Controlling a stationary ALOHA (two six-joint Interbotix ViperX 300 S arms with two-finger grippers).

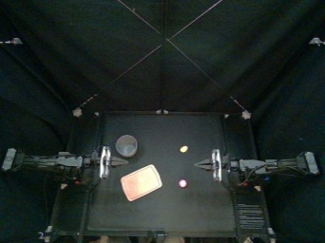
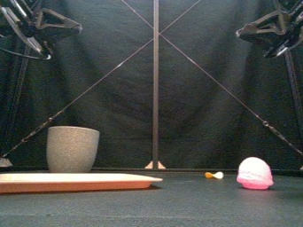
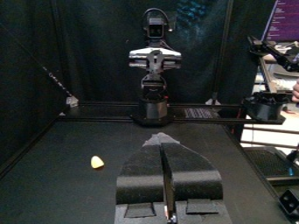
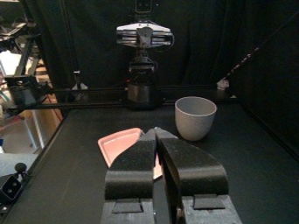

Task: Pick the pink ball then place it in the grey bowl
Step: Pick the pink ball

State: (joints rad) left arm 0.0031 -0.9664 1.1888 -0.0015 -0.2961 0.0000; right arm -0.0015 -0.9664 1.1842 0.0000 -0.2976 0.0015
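Note:
The pink ball lies on the black table right of centre; in the front view this pink ball has a paler top. The tall grey speckled cup stands upright at the back left, also seen as the cup and the cup. My left gripper hovers at the left, its jaws shut and empty. My right gripper hovers at the right, above and behind the ball, jaws shut and empty. Both are raised well above the table.
A flat pink tray lies left of the ball, in front of the cup. A small yellow toy lies behind the ball, seen too as the yellow toy.

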